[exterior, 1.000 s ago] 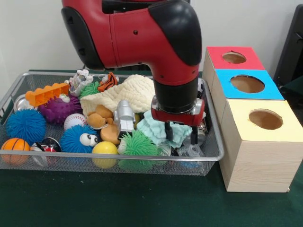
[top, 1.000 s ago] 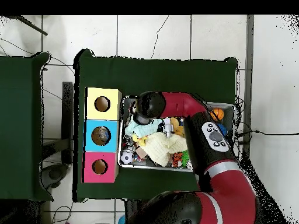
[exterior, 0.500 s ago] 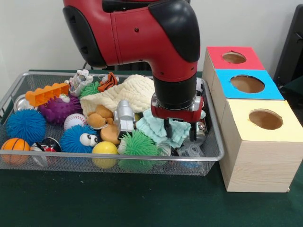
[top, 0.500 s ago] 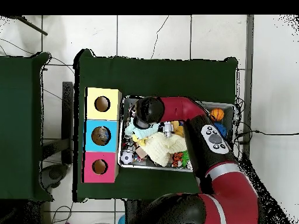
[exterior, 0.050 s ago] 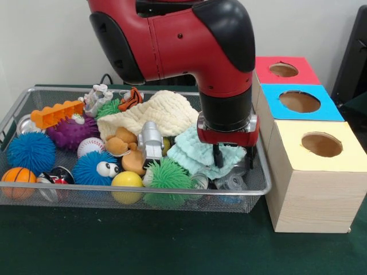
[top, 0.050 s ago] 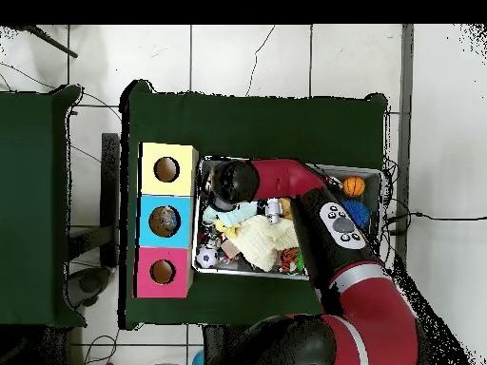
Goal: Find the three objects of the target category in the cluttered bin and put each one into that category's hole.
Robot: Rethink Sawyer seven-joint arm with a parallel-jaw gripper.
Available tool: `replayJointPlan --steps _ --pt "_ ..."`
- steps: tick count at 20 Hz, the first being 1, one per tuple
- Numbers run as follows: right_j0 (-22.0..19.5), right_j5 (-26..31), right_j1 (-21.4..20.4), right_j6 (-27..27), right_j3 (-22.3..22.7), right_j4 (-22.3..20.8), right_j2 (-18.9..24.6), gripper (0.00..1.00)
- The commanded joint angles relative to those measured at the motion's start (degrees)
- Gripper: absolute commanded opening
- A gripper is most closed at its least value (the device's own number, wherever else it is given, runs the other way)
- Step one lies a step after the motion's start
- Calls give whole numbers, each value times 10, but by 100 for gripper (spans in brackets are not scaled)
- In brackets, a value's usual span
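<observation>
My gripper (exterior, 0.050 s ago: 234, 158) hangs low at the right end of the wire bin (exterior, 0.050 s ago: 34, 197), its fingers spread apart and open. The left finger (exterior, 0.050 s ago: 218, 156) pokes into a mint green cloth (exterior, 0.050 s ago: 196, 151); the right finger stands close to the bin's right wall. Nothing is clamped between them. A cream knitted cloth (exterior, 0.050 s ago: 156, 112) lies behind the mint one. Beside the bin stand three boxes with round holes: red (exterior, 0.050 s ago: 285, 70), blue (exterior, 0.050 s ago: 299, 102) and yellow (exterior, 0.050 s ago: 321, 144). In the overhead view the wrist (top, 0.050 s ago: 228, 182) hides the fingers, beside the yellow box (top, 0.050 s ago: 167, 169).
The bin also holds a green spiky ball (exterior, 0.050 s ago: 166, 175), yellow ball (exterior, 0.050 s ago: 127, 180), blue googly-eyed ball (exterior, 0.050 s ago: 92, 166), blue puffer ball (exterior, 0.050 s ago: 28, 152), basketball (exterior, 0.050 s ago: 17, 176), purple spiky ball (exterior, 0.050 s ago: 71, 133), baseball (exterior, 0.050 s ago: 90, 146), orange brick (exterior, 0.050 s ago: 56, 113) and a silver robot toy (exterior, 0.050 s ago: 151, 142).
The gripper has shifted toward the boxes' end of the bin and stayed low. The mint cloth has been nudged and bunched the same way. The fingers keep the same spread.
</observation>
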Motion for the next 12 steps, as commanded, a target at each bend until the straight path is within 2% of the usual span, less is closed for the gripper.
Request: replayJointPlan --steps 1,12 --pt "-3 -16 5 -71 38 -6 45 100" --pt "7 -35 28 -60 14 -30 25 100"
